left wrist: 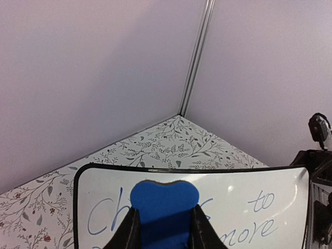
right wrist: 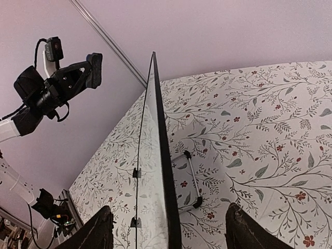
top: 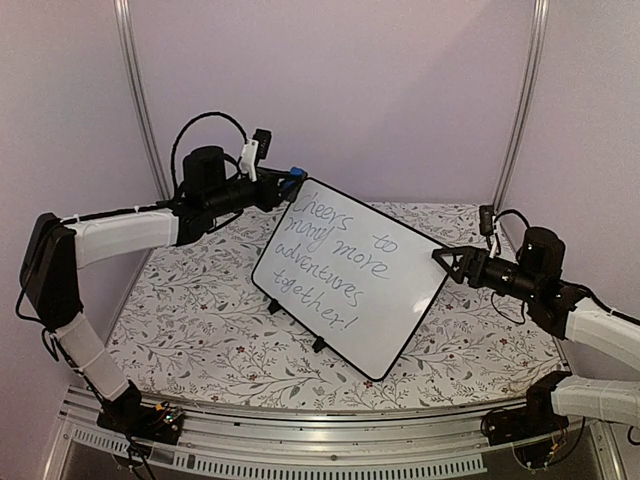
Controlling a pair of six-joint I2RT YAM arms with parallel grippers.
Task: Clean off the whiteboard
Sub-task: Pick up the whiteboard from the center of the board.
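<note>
The whiteboard [top: 350, 278] stands tilted on small black feet in the middle of the table, with grey handwriting across it. My left gripper [top: 285, 186] is at its top left corner, shut on a small blue eraser [top: 296, 177]. In the left wrist view the eraser [left wrist: 164, 199] sits between the black fingers [left wrist: 129, 228], over the first written word on the whiteboard [left wrist: 249, 181]. My right gripper [top: 447, 259] is open at the board's right edge. In the right wrist view the whiteboard's black frame [right wrist: 162, 155] runs edge-on between the fingers [right wrist: 244, 231], with gaps on both sides.
A floral patterned cloth [top: 200, 320] covers the table. Behind the board, a wire stand leg [right wrist: 190, 179] rests on the cloth. Lilac walls with metal corner posts [top: 140, 100] close the back. The left arm [right wrist: 57, 85] shows beyond the board.
</note>
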